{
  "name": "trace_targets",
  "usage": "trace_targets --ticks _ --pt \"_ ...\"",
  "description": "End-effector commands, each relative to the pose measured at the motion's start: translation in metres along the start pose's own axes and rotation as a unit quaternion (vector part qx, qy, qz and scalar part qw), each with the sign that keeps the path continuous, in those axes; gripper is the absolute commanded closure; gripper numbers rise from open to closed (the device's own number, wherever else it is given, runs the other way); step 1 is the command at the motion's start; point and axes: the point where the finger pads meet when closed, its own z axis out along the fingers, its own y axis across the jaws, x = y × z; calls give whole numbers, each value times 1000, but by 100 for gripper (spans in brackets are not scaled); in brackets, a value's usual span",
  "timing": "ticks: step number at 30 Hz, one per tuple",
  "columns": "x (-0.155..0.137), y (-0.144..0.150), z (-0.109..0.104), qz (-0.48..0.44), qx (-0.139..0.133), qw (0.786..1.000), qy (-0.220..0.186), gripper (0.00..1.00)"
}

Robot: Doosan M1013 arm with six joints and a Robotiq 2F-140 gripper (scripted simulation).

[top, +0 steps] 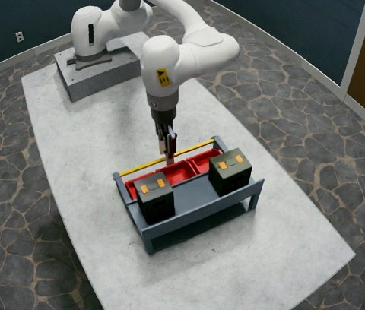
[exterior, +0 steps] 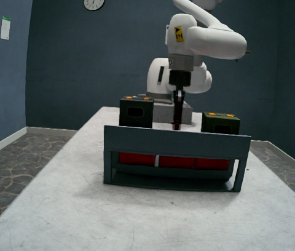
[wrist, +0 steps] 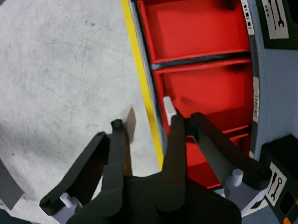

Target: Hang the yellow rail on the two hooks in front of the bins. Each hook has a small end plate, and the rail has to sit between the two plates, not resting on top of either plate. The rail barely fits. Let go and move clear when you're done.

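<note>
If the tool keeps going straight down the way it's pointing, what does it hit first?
Most likely the thin yellow rail, which runs between the open tool's two black fingers. Depth is unclear; if the fingers straddle it, the white table comes next.
</note>
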Motion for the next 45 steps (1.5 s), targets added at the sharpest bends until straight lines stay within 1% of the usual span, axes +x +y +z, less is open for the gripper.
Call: trace_targets --ticks 1,16,21,33,38,45 --pt "0 0 0 0 0 1000 0 63" --pt "0 0 0 0 0 1000 0 63" --pt "0 0 -60 0 0 1000 0 63" --pt "0 0 -60 0 0 1000 0 63" --pt "0 0 -100 0 0 1000 0 63" --pt "0 0 -100 0 0 1000 0 63"
